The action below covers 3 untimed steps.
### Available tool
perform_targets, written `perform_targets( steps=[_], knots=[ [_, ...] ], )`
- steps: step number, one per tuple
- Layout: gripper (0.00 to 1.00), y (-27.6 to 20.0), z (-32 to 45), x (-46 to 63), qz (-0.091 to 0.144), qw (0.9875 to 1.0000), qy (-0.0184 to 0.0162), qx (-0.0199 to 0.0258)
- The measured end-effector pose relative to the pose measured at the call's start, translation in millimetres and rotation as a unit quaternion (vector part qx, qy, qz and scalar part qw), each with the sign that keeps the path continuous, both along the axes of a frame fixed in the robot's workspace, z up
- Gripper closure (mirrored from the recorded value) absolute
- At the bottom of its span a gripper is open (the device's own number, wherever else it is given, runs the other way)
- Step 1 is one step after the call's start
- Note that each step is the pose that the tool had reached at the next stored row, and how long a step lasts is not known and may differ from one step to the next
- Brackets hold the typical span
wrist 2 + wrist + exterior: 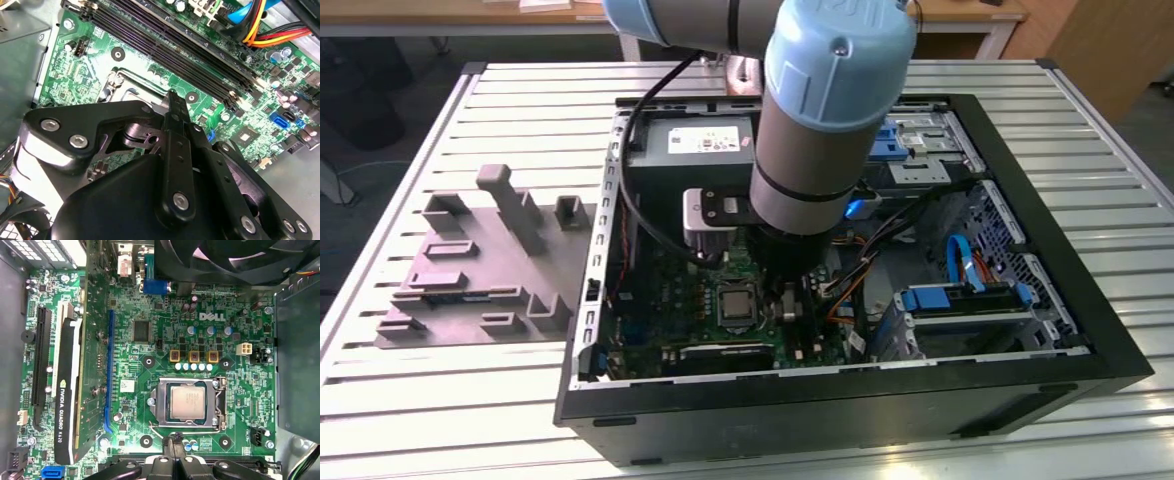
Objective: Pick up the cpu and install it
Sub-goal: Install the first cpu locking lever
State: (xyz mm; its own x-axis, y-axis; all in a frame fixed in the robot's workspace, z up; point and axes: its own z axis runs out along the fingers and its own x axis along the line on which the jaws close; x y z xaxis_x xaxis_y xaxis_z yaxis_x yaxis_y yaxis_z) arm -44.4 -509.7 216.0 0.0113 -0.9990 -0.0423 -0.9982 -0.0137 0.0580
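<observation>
A slatted metal tabletop (1121,200) carries an open black computer case (1067,300) lying on its side, and beside it, toward the exterior view's left, a grey plastic fixture (467,270) with upright blocks. The arm (834,110), with pale blue joint caps and a grey tube, reaches down into the case over the green motherboard (235,315). A black graphics card (67,395) stands in a slot on the board next to a blue expansion slot (107,370), and a dark fan (225,260) sits over the board's edge. Coloured cables (265,25) run near the long black memory slots (170,45) in the second wrist view. The black gripper (175,450) hangs low over the motherboard just beside the socket (189,402); in both wrist views its fingers (177,115) stand pressed together into one narrow tip, with no gap between them and nothing held. The cpu (187,402), pale silver-grey, lies flat inside the socket's metal frame on the motherboard, already seated, with the thin wire lever (165,430) running along the frame's side. The fingertips end near the socket's edge, apart from the cpu and not touching it as far as the first wrist view shows.
</observation>
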Motion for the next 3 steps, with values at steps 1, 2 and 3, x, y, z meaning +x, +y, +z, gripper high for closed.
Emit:
perform_targets(
  steps=[1, 2, 3],
  knots=[
    [0.89, 0.0, 0.0, 0.0, 0.0, 1.0, 0.0, 0.0001],
    [0.89, 0.0, 0.0, 0.0, 0.0, 1.0, 0.0, 0.0001],
    [0.89, 0.0, 0.0, 0.0, 0.0, 1.0, 0.0, 0.0001]
  ],
)
